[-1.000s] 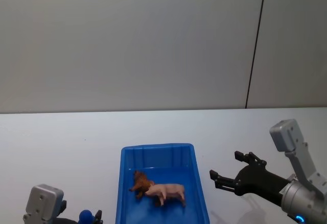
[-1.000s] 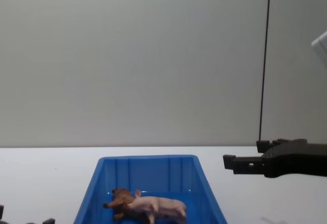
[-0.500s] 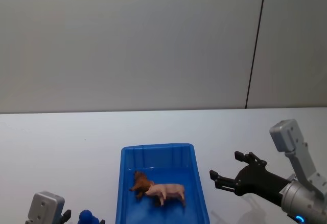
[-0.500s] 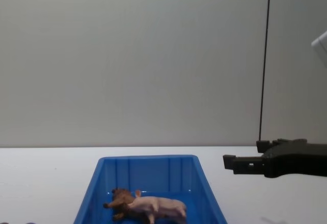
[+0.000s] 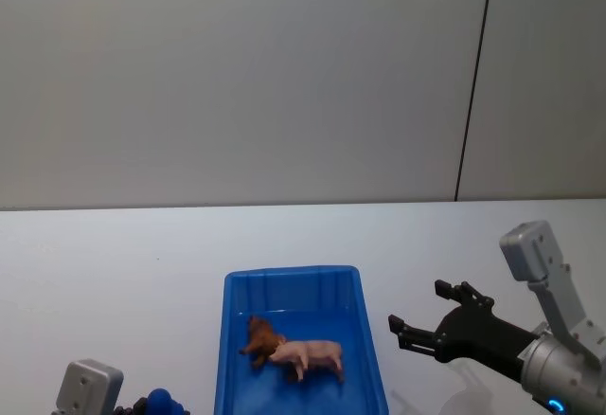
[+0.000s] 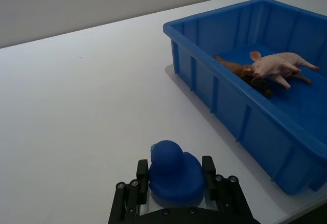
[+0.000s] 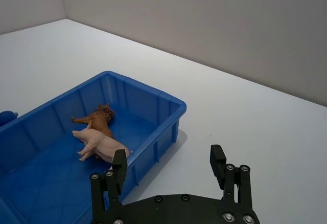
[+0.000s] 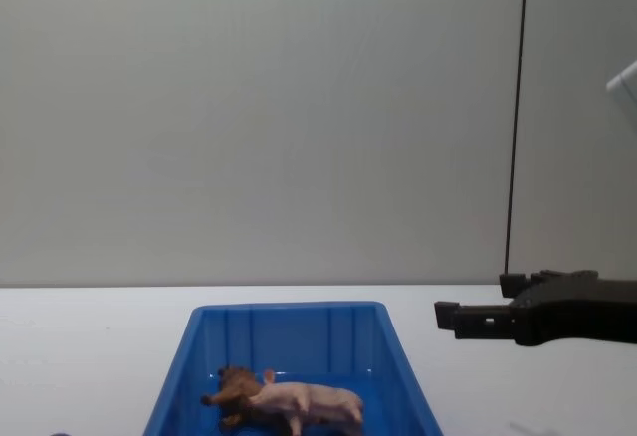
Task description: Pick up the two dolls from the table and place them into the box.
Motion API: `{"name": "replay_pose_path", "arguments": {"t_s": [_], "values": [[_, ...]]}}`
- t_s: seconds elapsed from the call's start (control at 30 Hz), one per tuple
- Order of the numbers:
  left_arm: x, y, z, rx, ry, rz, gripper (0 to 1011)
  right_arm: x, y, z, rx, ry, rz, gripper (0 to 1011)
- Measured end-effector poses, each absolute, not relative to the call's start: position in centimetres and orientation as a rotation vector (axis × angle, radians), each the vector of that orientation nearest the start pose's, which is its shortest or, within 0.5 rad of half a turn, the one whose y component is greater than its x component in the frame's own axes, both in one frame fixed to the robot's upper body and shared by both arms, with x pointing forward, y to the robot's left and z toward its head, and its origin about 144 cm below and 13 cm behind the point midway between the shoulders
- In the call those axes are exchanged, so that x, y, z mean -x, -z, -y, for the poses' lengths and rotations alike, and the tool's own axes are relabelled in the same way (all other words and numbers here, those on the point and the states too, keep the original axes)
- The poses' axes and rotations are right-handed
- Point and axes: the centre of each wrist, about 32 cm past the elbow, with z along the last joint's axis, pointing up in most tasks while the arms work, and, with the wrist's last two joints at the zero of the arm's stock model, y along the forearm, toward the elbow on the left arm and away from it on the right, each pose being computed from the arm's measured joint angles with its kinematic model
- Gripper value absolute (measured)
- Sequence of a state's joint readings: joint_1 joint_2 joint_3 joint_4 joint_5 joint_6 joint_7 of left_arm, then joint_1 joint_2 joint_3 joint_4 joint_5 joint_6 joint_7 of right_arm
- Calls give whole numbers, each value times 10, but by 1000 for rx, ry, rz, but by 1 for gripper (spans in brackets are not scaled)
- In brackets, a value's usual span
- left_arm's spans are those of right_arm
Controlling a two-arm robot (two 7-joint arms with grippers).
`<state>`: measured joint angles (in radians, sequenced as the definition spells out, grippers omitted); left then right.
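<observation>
Both dolls lie inside the blue box [image 5: 284,274]: the brown lion [image 5: 260,337] and the pink pig [image 5: 312,353] rest side by side on its floor, touching. They show again as lion [image 6: 232,66] and pig [image 6: 276,63], and as lion [image 7: 99,119] and pig [image 7: 99,143]. My right gripper [image 5: 417,307] hovers open and empty just right of the box, above the table [image 5: 114,263]. My left gripper [image 6: 175,168] sits low at the near left, closing on a rounded blue toy [image 6: 176,175].
The white tabletop spreads wide to the left of the box [image 6: 214,19] and beyond it to the plain grey wall. The box's near end lies close to the table's front edge. My right gripper [image 8: 476,299] reaches in level above the table.
My left arm has sunk toward the bottom edge of the head view, and is now closing on the blue toy. Right gripper, box and dolls have not moved.
</observation>
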<state>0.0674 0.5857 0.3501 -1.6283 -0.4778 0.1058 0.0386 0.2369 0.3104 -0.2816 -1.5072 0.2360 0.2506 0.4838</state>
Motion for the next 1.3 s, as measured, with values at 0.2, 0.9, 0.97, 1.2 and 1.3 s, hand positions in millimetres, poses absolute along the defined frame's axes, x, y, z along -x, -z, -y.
{"name": "replay_pose_path", "arguments": {"t_s": [0.2,0.9,0.97,1.2,1.3], "values": [[-422,-1127,-290,-306,-1259,-123,557,-514,-1190,238,205,857,-57,1001],[-465,-1179,-269,-222,-1160,117,411,-514,-1190,238,205,857,-57,1001],[-472,-1183,-263,-212,-1138,139,431,-514,-1190,238,205,856,-57,1001],[-489,-1192,-246,-181,-1068,176,660,-514,-1190,238,205,857,-57,1001],[-498,-1194,-236,-163,-1031,183,780,-514,-1190,238,205,857,-57,1001]]}}
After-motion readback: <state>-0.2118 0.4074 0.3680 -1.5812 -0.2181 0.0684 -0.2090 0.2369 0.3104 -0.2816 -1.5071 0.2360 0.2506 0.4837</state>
